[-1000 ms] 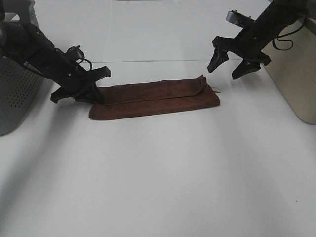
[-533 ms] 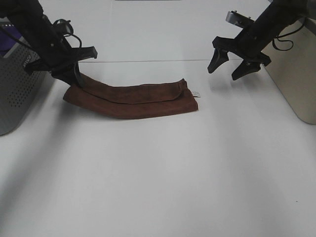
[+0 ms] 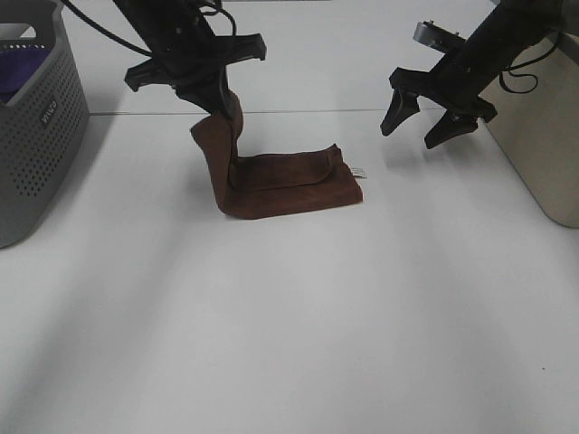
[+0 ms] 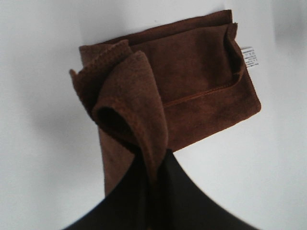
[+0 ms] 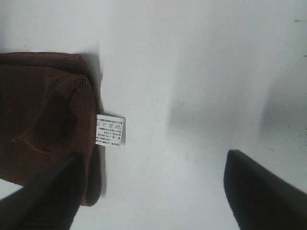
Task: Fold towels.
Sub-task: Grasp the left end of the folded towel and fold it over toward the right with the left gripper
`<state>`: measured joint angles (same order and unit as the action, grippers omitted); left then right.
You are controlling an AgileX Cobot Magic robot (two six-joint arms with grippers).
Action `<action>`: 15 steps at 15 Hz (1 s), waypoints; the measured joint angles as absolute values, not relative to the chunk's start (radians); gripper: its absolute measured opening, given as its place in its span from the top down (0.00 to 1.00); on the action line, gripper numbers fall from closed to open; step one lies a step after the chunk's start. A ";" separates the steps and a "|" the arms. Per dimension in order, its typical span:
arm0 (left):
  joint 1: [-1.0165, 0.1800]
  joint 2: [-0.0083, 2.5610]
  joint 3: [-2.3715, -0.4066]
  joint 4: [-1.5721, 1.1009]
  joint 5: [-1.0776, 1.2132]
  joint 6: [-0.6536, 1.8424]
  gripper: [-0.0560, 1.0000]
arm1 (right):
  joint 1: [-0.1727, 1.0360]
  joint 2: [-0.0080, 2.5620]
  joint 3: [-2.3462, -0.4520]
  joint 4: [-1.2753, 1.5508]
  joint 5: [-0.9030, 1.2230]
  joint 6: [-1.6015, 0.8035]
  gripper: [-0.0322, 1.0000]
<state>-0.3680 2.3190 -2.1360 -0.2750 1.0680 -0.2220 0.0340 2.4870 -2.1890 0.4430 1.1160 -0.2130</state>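
The dark reddish-brown towel lies folded into a strip on the white table, its white tag at the right end. My left gripper is shut on the towel's left end and holds it lifted above the strip, so that end hangs as a vertical flap. The left wrist view shows the pinched cloth over the folded part. My right gripper is open and empty, hovering to the right of the towel; its wrist view shows the tag and the towel's end.
A grey perforated basket with a purple cloth inside stands at the far left. A beige bin stands at the right edge. The white table extends toward the front.
My left gripper has risen and swung right with the towel's left end, pulling it up and over toward the middle. The strip shifted a little left earlier. The right gripper has not moved.
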 joint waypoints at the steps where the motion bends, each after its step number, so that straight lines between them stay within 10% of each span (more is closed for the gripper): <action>1: -0.388 2.334 -2.136 -0.275 1.052 -0.235 0.92 | 0.034 2.487 -2.189 0.443 1.116 -0.213 0.22; 15: -0.468 2.509 -2.186 -0.530 0.731 -0.280 0.89 | 0.034 2.487 -2.189 0.443 1.116 -0.213 0.22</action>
